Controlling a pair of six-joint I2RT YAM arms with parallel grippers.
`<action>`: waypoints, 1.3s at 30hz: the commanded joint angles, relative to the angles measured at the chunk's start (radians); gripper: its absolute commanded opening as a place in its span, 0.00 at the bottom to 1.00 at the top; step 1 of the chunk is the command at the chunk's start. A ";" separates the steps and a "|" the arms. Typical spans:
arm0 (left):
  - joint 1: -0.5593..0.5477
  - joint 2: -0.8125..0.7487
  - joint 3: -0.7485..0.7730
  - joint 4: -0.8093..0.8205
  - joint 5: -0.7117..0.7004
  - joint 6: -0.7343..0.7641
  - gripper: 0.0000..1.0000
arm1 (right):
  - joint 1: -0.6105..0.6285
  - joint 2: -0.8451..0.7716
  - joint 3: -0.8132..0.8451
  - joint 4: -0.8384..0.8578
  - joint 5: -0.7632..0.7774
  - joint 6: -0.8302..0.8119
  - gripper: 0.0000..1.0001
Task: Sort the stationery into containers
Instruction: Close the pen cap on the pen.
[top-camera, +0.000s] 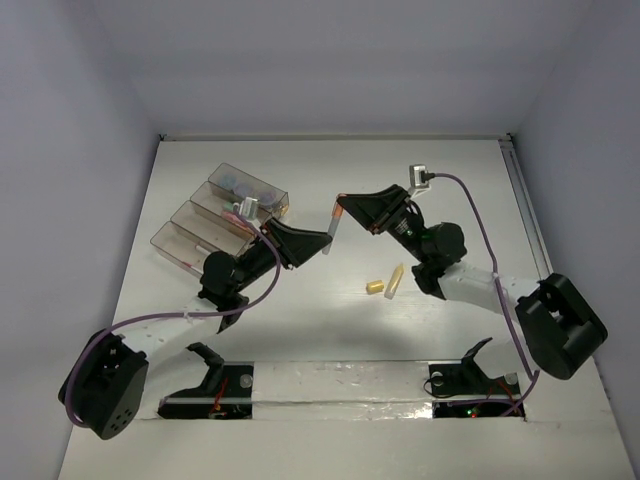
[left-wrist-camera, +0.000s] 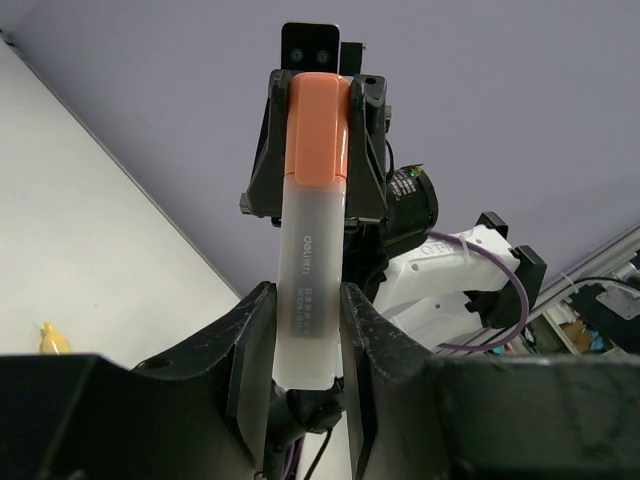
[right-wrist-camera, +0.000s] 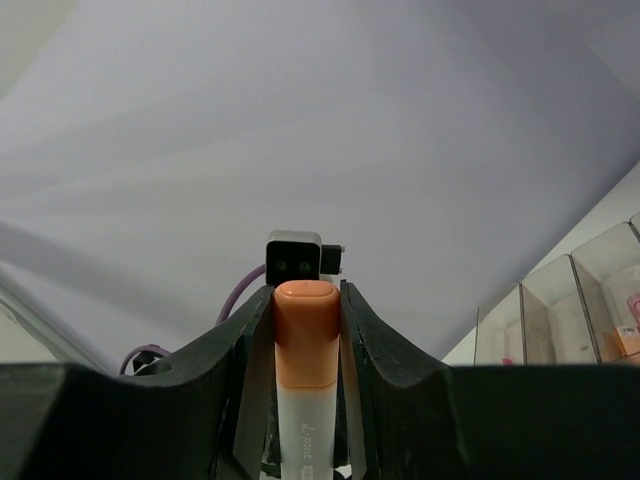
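Left wrist view: orange-capped marker in mid-air, pinched at both ends. Your left gripper clamps the white barrel, your right gripper the cap. Long axis runs gripper to gripper. The boxes sit by your left arm, so the right should probably let go.

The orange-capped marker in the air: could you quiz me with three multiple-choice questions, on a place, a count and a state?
1. Where is the orange-capped white plastic marker? A in a box; B on the table; C aloft between both arms.
2. Loose sticks on the white table? A two; B none; C five.
3. The right gripper is: A open; B shut on the marker; C unseen.
C: the left gripper and right gripper both clasp it. A: one yellow stick, one pale stick. B: its fingers squeeze the cap.
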 joint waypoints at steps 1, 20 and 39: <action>0.017 -0.036 0.073 0.185 -0.060 0.026 0.00 | 0.009 -0.050 0.012 0.086 -0.113 -0.032 0.13; 0.027 0.022 0.219 0.170 -0.011 0.046 0.00 | 0.018 -0.113 0.012 -0.221 -0.205 -0.196 0.07; 0.054 0.018 0.357 0.126 0.012 0.077 0.00 | 0.100 -0.055 -0.087 -0.189 -0.147 -0.259 0.00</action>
